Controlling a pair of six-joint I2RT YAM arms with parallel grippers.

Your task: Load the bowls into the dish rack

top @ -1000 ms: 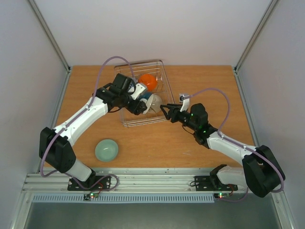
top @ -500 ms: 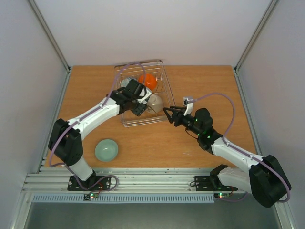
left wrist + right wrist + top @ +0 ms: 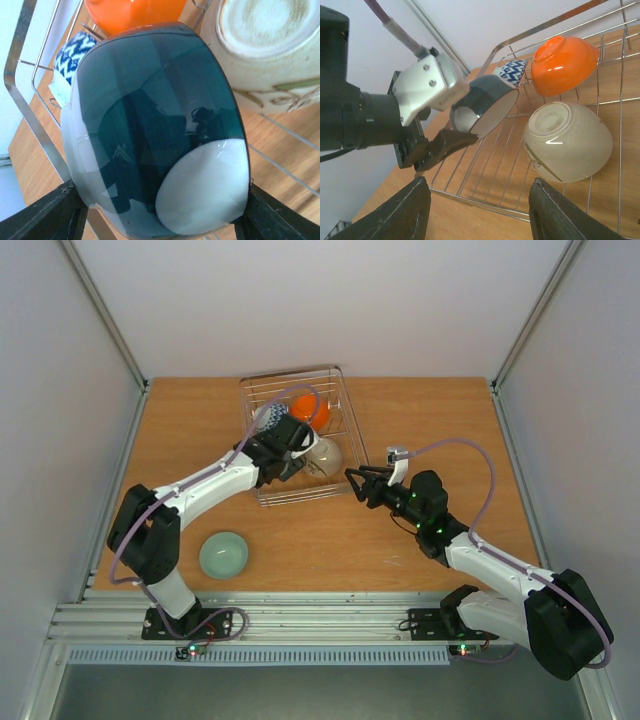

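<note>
Since half a second ago, our left arm has drawn its elbow inward and carried the left gripper a little deeper over the dish rack, while the right arm has eased back slightly toward its base. That puts the teal-banded bowl over the rack's near-left part, so we judge the placing step to be close to its end.

We have the left fingers clamped on that bowl, which is tipped on its side with its mouth facing the right arm, just beside the blue-patterned bowl. Whether it already rests on the wires we cannot quite tell; it may hang just above them. The left forearm reaches in from the near left, wrist angled down.

Our right gripper hovers empty with its fingers spread, just outside the rack's near-right corner. The orange bowl and beige bowl already lie in the rack; the pale green bowl waits on the table, well apart.
</note>
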